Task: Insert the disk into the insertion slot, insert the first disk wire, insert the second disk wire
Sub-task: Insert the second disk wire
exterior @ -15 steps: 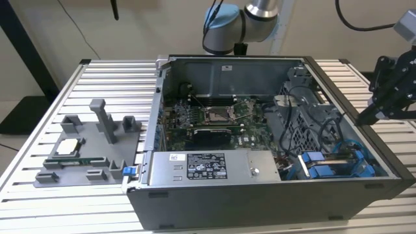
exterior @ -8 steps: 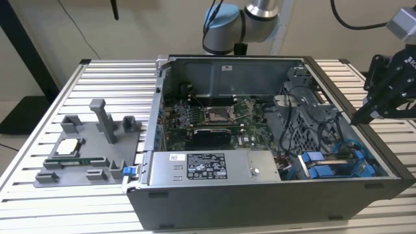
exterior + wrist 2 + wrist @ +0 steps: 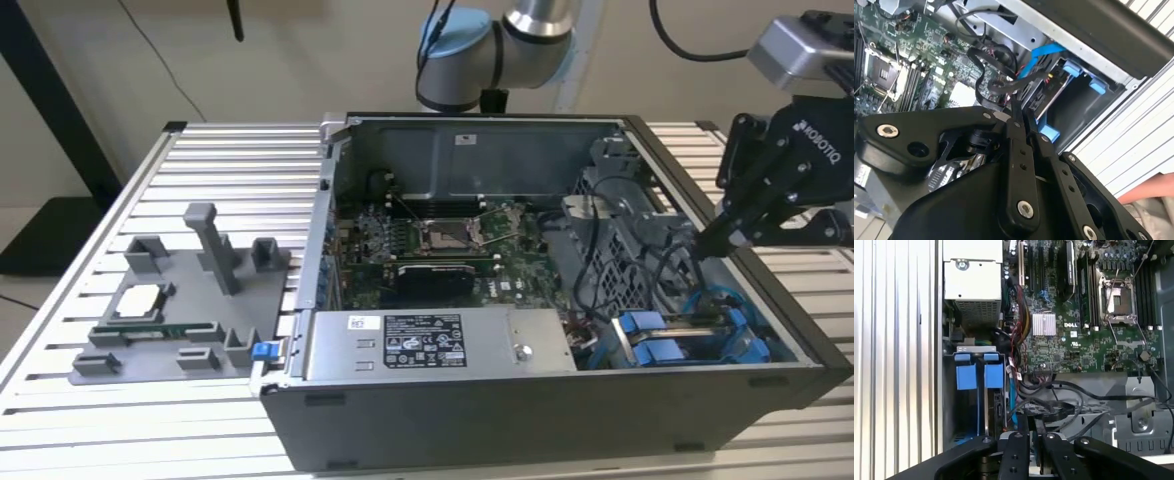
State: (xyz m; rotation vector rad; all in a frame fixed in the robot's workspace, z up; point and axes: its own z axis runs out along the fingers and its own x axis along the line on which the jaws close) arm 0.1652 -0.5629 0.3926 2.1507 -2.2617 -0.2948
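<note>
The disk (image 3: 654, 340) stands edge-on in its blue carrier (image 3: 994, 376), inside the insertion slot (image 3: 714, 330), the grey cage (image 3: 949, 405) at the case's near corner on the exterior view's right. My black gripper (image 3: 714, 240) hangs over the case just behind that cage. In both wrist views its fingers (image 3: 1023, 432) stand close together, the gripper (image 3: 1023, 114) (image 3: 1031, 426) apparently pinching the end of a black disk wire (image 3: 1054, 407). That wire (image 3: 989, 85) loops away toward the motherboard. A thin blue cable (image 3: 1046, 50) runs beside the cage.
A grey power supply (image 3: 427, 340) fills the case's front beside the cage. The green motherboard (image 3: 400, 250) with its silver socket (image 3: 447, 235) lies deeper inside. On the slatted table (image 3: 80, 420) at the exterior view's left sits a grey fixture (image 3: 187, 290) with parts.
</note>
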